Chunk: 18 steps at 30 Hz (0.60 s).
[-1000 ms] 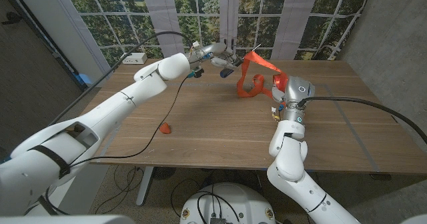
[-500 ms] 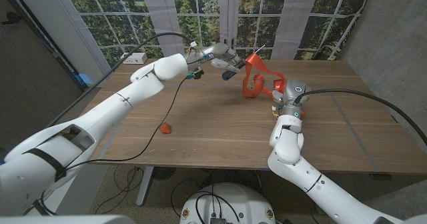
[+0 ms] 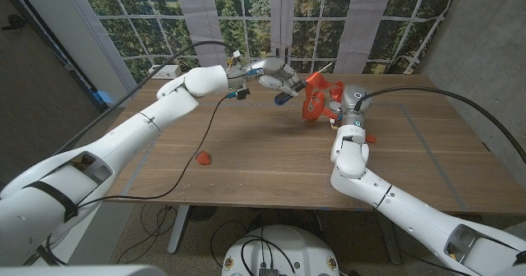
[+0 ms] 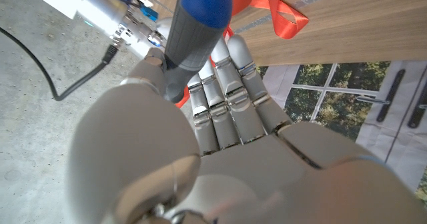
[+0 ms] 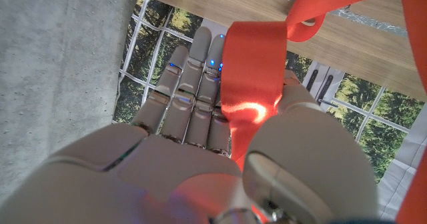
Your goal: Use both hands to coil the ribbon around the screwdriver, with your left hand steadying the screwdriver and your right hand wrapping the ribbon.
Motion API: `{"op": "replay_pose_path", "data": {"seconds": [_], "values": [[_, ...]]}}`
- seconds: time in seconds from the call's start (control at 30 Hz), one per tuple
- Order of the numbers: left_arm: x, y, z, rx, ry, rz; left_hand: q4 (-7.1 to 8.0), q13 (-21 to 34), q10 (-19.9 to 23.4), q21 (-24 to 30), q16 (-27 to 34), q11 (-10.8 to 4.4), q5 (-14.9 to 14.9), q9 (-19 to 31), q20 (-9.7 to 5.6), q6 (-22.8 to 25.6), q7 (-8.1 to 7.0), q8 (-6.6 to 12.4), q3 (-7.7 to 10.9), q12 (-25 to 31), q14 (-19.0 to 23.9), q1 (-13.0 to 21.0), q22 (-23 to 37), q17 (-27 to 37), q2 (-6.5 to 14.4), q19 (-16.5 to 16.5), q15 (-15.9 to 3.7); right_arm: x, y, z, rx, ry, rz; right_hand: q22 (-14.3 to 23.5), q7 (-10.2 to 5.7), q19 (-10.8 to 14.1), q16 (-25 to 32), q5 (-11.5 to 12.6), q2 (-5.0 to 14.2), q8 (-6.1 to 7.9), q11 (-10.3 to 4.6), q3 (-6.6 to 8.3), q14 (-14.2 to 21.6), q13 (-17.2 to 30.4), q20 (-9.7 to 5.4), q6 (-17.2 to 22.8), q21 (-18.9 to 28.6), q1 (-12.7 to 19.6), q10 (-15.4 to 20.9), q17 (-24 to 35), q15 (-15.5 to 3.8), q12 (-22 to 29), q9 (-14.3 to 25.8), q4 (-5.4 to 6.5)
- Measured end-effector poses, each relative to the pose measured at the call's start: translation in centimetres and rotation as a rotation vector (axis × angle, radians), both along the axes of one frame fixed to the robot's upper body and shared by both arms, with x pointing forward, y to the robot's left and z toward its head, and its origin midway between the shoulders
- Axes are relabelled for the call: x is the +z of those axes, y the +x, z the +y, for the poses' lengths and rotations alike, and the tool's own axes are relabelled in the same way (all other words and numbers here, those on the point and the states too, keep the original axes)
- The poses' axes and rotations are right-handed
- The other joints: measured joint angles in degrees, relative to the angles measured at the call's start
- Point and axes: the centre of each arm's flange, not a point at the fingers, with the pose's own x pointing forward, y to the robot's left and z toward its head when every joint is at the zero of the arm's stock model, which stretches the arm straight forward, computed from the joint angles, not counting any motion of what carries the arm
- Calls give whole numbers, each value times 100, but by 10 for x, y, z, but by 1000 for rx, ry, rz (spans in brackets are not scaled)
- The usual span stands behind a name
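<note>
The left hand (image 3: 275, 78) is raised above the table's (image 3: 246, 157) far side, fingers (image 4: 230, 84) wrapped around the blue-and-grey handle of the screwdriver (image 4: 197, 34); the orange ribbon (image 3: 316, 95) loops loosely just beside it; the right hand (image 5: 200, 111) clasps a flat ribbon band under its thumb.

Overhead head view, two close wrist views
</note>
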Motion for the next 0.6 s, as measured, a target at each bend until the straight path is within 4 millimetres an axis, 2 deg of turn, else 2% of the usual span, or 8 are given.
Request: {"op": "replay_pose_path", "data": {"seconds": [0.6], "values": [[-10,0,-1,-86,83,95,-2,0,0,23,-8,0,-12,-13,-11,28,28,-38,2,-18,0,0,-4,-2,0,-11,0,41,12,4,38,-97,-22,0,9,-52,-41,-5,0,0,0,1,-5,-18,-11,9,0,0,0,26,-5,-8,0,1]]}}
